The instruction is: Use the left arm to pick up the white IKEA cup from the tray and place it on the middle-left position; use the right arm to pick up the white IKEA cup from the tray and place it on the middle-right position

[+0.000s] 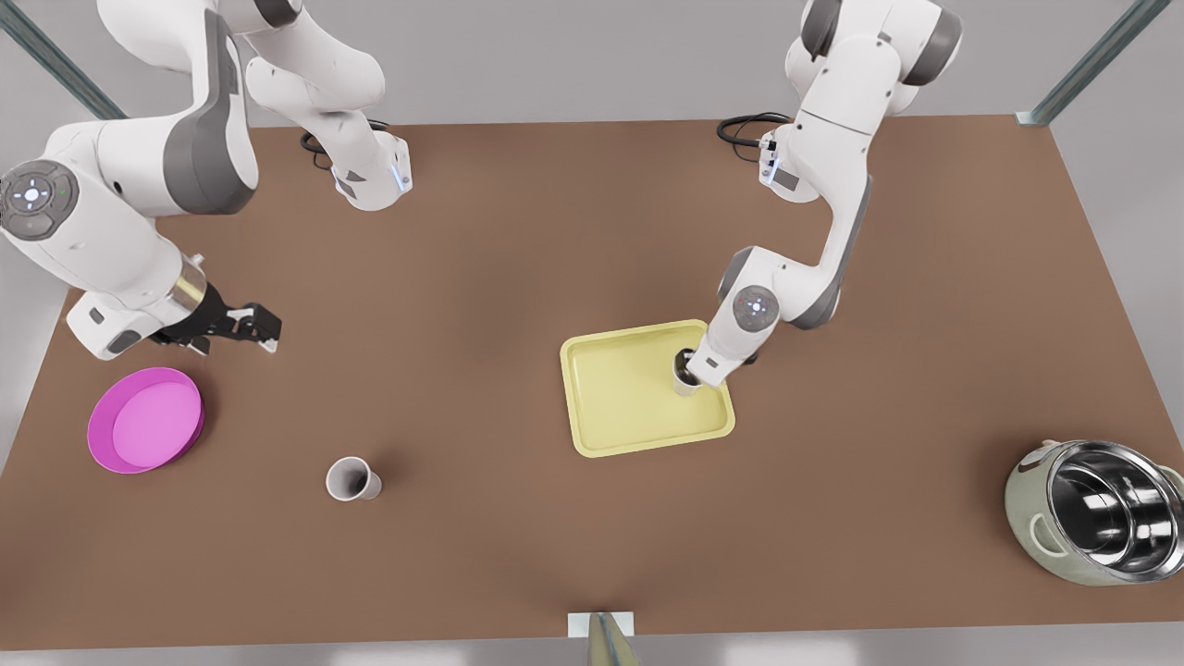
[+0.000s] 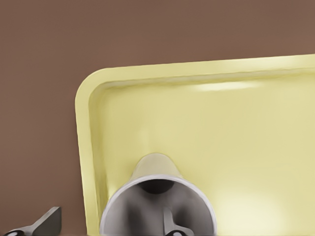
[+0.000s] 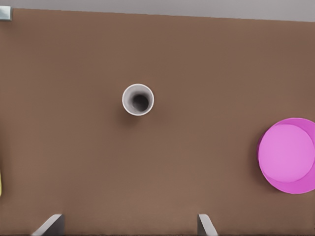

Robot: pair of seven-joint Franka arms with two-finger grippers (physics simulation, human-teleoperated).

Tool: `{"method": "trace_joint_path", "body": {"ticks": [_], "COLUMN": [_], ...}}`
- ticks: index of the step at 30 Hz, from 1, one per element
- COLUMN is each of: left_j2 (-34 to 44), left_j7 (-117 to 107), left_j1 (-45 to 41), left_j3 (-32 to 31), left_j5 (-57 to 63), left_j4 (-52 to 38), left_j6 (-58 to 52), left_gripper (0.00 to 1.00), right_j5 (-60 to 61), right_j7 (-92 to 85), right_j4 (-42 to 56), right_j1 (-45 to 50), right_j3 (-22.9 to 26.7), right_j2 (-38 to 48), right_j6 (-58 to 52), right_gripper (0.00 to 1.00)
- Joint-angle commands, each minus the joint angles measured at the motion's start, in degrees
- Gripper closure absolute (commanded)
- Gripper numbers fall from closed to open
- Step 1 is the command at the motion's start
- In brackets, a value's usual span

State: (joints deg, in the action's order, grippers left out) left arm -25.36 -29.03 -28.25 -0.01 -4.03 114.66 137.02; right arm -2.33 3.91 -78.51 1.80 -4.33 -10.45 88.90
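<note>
A white cup (image 1: 685, 380) stands upright in the pale yellow tray (image 1: 629, 407), near the tray's edge on the front view's right. My left gripper (image 1: 692, 368) is down on this cup (image 2: 157, 196). It is open, with one finger (image 2: 170, 225) inside the rim and the other finger (image 2: 47, 222) outside the wall beyond the tray's edge. A second white cup (image 1: 351, 479) stands upright on the bare brown table toward the front view's left. My right gripper (image 1: 242, 326) hovers open well behind that cup (image 3: 138, 99), holding nothing; its fingers (image 3: 51, 223) stand wide apart.
A round magenta dish (image 1: 145, 419) lies near the table edge on the front view's left, just in front of the right gripper, and appears in the right wrist view (image 3: 288, 155). A steel pot (image 1: 1101, 509) sits at the front view's right, near the front corner.
</note>
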Motion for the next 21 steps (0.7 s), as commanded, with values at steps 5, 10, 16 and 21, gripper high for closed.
{"method": "trace_joint_path", "body": {"ticks": [5,10,16,21], "left_j2": [-0.04,0.31,4.09,7.25], "left_j7": [-5.86,-5.95,0.81,24.1], "left_j1": [-0.14,-0.14,3.55,16.64], "left_j3": [0.1,0.1,0.89,1.68], "left_j5": [1.48,1.39,1.39,1.39], "left_j4": [-0.23,-0.4,-2.95,-1.9], "left_j6": [0.18,-0.17,-9.4,-13.88], "left_gripper": [0.6,0.84,0.89,0.89], "right_j5": [-0.22,-0.05,0.04,0.04], "right_j7": [-1.54,-1.54,-1.45,-1.45], "right_j4": [0.11,0.11,0.02,0.11], "right_j1": [0.22,0.31,0.4,0.4], "right_j3": [-0.15,-0.24,-0.24,-0.41], "right_j2": [-0.01,-0.09,-0.09,-0.01], "right_j6": [-3.56,-3.82,-4.08,-4.0], "right_gripper": [0.0,0.0,0.0,0.0]}}
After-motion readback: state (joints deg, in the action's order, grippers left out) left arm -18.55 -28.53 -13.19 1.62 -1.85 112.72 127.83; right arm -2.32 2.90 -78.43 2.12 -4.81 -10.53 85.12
